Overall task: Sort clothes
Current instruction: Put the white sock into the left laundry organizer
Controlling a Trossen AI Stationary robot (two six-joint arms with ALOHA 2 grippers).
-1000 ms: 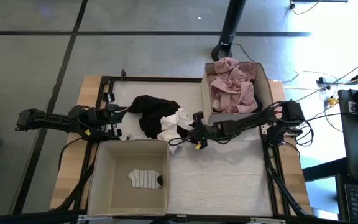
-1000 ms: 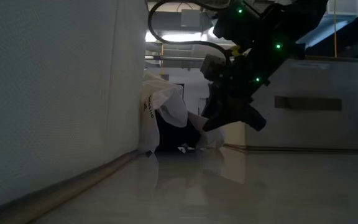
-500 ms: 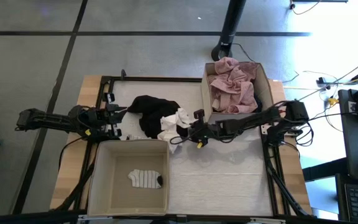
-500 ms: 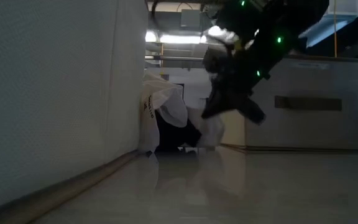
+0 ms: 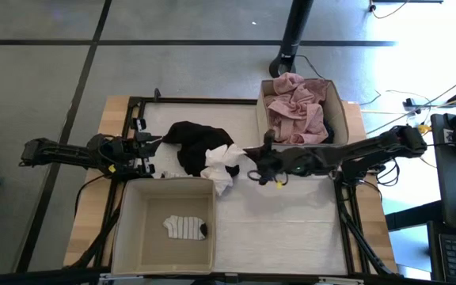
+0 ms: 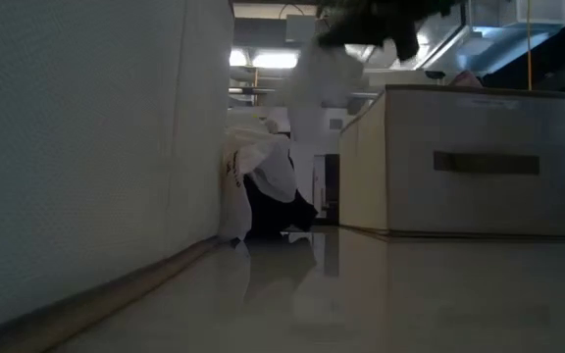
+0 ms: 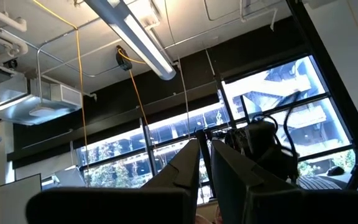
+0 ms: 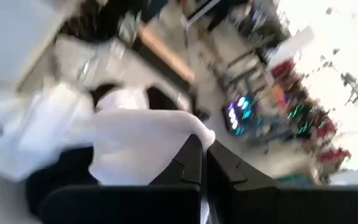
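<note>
Right arm stretched out raised and nearly straight from the table's right edge toward its middle, wrist turned over. Right gripper [image 5: 253, 153] raised above the tabletop, showing only at the upper edge of the low view [image 6: 361, 15]; fingers [image 8: 188, 163] pressed together, pinching a fold of the white garment [image 8: 145, 146], which hangs down from them. Left arm folded along the table's left side, forearm level, reaching inward. Left gripper [image 5: 150, 140] parked by the table's left rail, tilted upward; fingers [image 7: 188, 168] close together with only a narrow slit between them and nothing held.
</note>
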